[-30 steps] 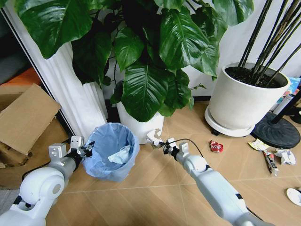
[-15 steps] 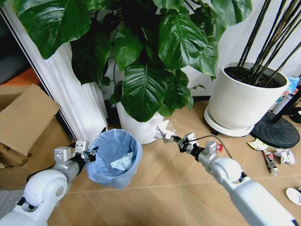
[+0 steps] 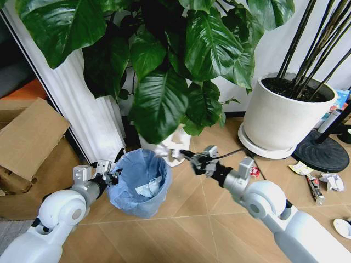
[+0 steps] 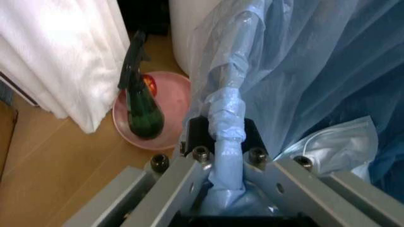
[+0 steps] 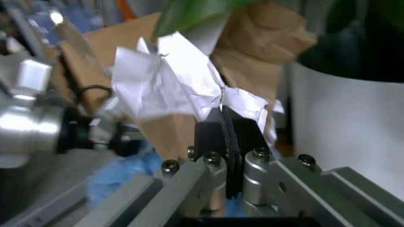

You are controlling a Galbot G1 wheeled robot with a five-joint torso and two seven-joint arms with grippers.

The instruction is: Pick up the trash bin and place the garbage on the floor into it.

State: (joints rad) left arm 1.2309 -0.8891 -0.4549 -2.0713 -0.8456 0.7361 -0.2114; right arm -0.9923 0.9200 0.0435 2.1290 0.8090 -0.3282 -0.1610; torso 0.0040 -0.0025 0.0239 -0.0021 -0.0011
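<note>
Above floor [image 3: 181, 219], right end effector [image 3: 184, 155] pinches crumpled paper [image 3: 164, 150] over trash bin [image 3: 137, 183].

We note the trash bin [image 3: 135, 183] is lined with thin, crinkly pale blue plastic film, slightly shiny, bunched between the black pads of the left gripper [image 4: 224, 142], whose frame is matt grey metal with small dark screws. The right gripper [image 5: 228, 137] has the same brushed metal and pinches crumpled white paper [image 5: 180, 87], creased and matt. The floor [image 3: 181, 224] looks like smooth tan wood planks, and the big plant pot [image 3: 285, 118] is smooth matt white.
</note>
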